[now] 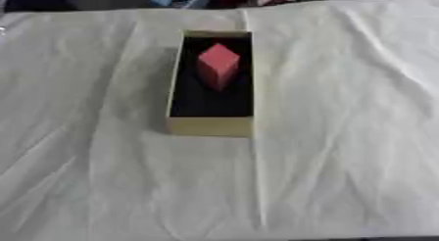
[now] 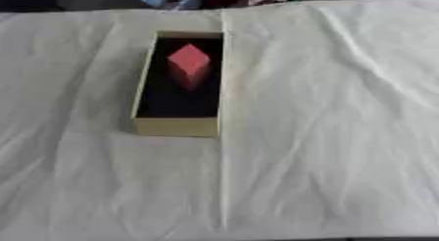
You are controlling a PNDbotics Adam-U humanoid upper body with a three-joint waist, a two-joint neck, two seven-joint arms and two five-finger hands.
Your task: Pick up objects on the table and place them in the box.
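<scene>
Neither of my hands shows in either eye view, so I can't tell their state. White wrinkled cloth point(image 1: 94, 161) covers the table. Left of centre sits the box point(image 1: 210, 126), tan walls, dark inside, long axis running away from me. Red block point(image 1: 219, 63) stands inside it, toward the far end, one corner facing me.

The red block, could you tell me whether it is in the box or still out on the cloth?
In the box. The red block stands inside the box's dark interior, toward the far end, enclosed by its pale walls.
</scene>
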